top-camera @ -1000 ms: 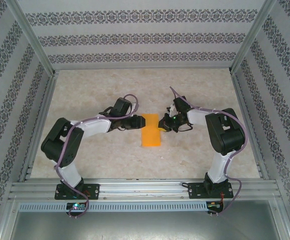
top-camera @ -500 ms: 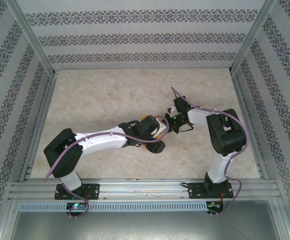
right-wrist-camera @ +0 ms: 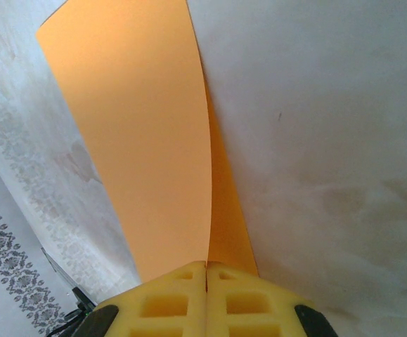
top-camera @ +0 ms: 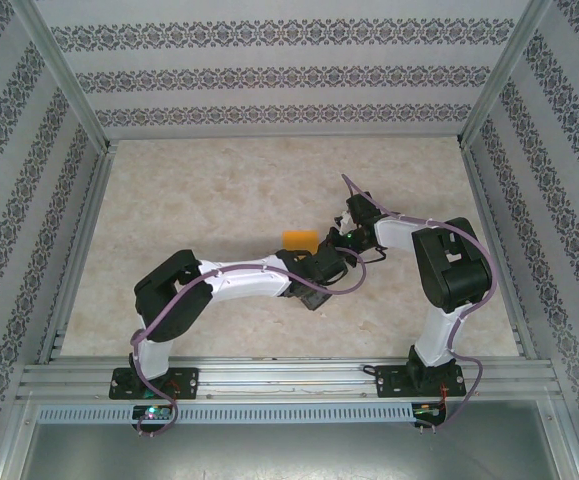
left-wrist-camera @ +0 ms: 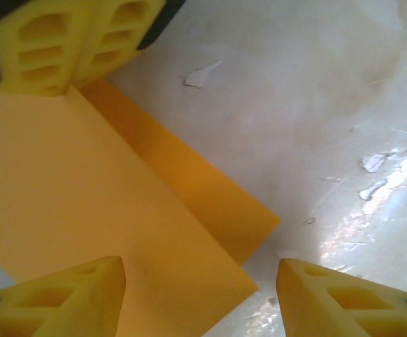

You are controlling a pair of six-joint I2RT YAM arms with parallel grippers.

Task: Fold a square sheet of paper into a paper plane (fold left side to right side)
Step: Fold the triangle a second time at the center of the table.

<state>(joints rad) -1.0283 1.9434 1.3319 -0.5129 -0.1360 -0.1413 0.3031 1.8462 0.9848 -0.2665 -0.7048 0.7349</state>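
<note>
at mid-table, we find the square sheet of paper [left-wrist-camera: 84, 189] doubled over, its layers seemingly not yet flush, our right gripper [right-wrist-camera: 207, 270] pinched shut on its edge and our left gripper [left-wrist-camera: 199, 272] spread wide above it, so creasing and every later fold remain.

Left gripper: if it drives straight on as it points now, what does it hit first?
Probably the square sheet of paper: the open left gripper points at its folded layers, near their corner. The right gripper pinches the sheet further on; depth is unclear.
</note>
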